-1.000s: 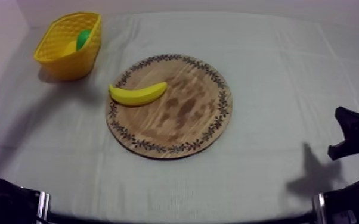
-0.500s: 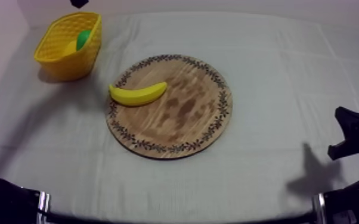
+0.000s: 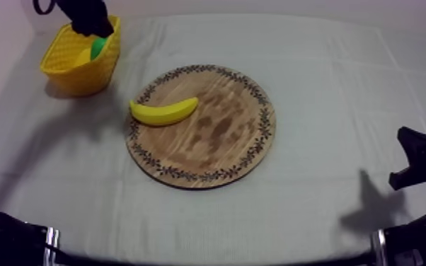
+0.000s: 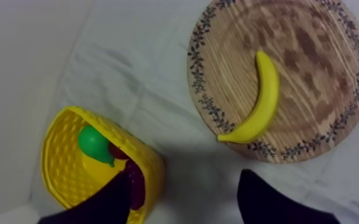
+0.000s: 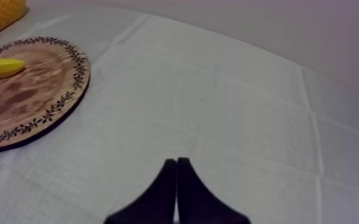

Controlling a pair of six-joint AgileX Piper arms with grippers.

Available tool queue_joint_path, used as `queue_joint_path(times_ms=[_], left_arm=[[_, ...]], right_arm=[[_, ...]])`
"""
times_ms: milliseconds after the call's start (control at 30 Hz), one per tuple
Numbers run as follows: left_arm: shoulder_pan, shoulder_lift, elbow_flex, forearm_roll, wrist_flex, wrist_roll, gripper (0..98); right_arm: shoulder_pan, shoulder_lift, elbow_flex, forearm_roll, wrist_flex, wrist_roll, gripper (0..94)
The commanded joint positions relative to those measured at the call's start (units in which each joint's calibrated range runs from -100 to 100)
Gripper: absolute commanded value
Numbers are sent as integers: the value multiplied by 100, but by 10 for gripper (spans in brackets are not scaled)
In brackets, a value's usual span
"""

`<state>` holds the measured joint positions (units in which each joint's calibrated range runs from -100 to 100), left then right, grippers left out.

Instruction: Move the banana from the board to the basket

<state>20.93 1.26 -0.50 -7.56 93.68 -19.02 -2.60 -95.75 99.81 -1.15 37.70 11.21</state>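
So — L gripper [image 4: 185, 180] wide, seemingly over basket [image 4: 129, 144] rim; banana [image 4: 263, 101] well apart on board [image 4: 313, 50].

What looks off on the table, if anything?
Nothing stands out. The banana lies flat on the wooden board, one end at its rim. The yellow basket stands upright with a green fruit inside. No spills or damage.

Table [image 3: 329, 85] — board [image 3: 219, 141], basket [image 3: 74, 79]

Soft, even overhead light imo, w/ a faint purple cast on the cloth [image 3: 329, 71]. Shadows are mild: a grey smear near right, a broad dim one left by the basket [image 3: 81, 76], thin dark line under the board [image 3: 223, 134] at its near edge.
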Motion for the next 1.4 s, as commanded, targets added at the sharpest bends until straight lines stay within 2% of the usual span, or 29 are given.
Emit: queue_joint_path(times_ms=[0, 300, 667, 1033, 1367], left_arm=[[1, -2, 43, 23, 11, -10, 682], [74, 75, 541, 57, -130, -30, 685], [193, 385, 1692, 126, -1379, -95, 667], [285, 949, 2294, 201, -2120, -219, 653], [438, 1594, 2307, 224, -2635, -140, 651]], right_arm=[[0, 0, -3, 0, -4, 0, 3], [0, 0, -3, 0, -4, 0, 3], [0, 0, -3, 0, -4, 0, 3], [0, 0, -3, 0, -4, 0, 3], [0, 0, -3, 0, -4, 0, 3]])
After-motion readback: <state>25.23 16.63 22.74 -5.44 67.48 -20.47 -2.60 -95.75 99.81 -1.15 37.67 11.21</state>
